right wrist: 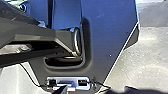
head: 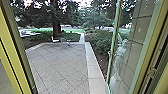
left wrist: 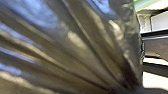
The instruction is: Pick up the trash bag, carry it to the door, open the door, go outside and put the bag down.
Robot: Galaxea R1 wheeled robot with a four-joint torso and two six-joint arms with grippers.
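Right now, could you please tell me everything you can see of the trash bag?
The trash bag is close to the left wrist camera. It looks like thin, glossy dark plastic, creased, with bluish and pale highlights. Its long folds draw together towards one dark, bunched area. I cannot make out what touches it, nor its base or contents.

The trash bag (left wrist: 75, 50), dark and glossy, occupies most of the frame, including its centre. Long folds in the film run across the frame and converge near one edge, where the surface is darkest. Bluish reflections lie toward the corner diagonally opposite this convergence; brownish and pale highlights follow the folds through the centre. Along one side margin, just beyond the bag's edge, are a grey panel (left wrist: 156, 46) and a dark bar (left wrist: 156, 69) against bright areas. A pale green strip (left wrist: 146, 3) occupies the adjacent corner region.
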